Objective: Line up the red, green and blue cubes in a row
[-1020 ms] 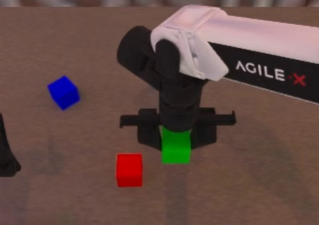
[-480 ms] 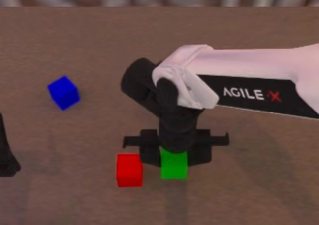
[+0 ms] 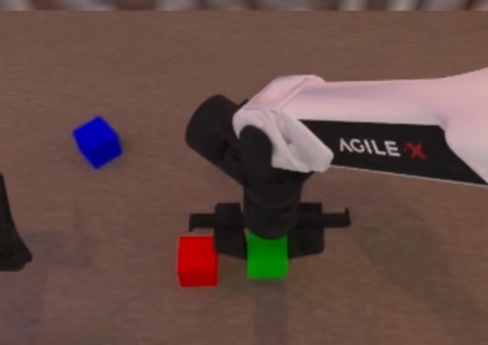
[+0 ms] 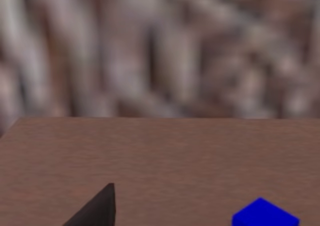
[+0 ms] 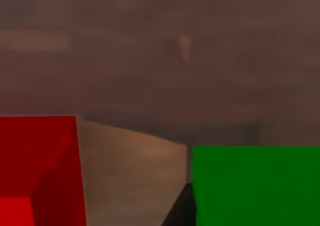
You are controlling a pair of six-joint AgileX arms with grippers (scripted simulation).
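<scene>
Brown wood-grain table (image 3: 114,62), blurred mottled grey-brown backdrop (image 4: 160,51) behind its far edge, soft shadows

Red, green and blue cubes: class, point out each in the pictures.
red cube (image 3: 197,260), top view, its top face.
green cube (image 3: 268,257), top view, its exposed top face.
blue cube (image 3: 97,141), top view, its top face.

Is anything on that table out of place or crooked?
Only the blue cube: it sits apart toward the table's left and is turned at an angle, while the red cube and green cube sit squarely side by side with a small gap. The right gripper is over the green one.
</scene>
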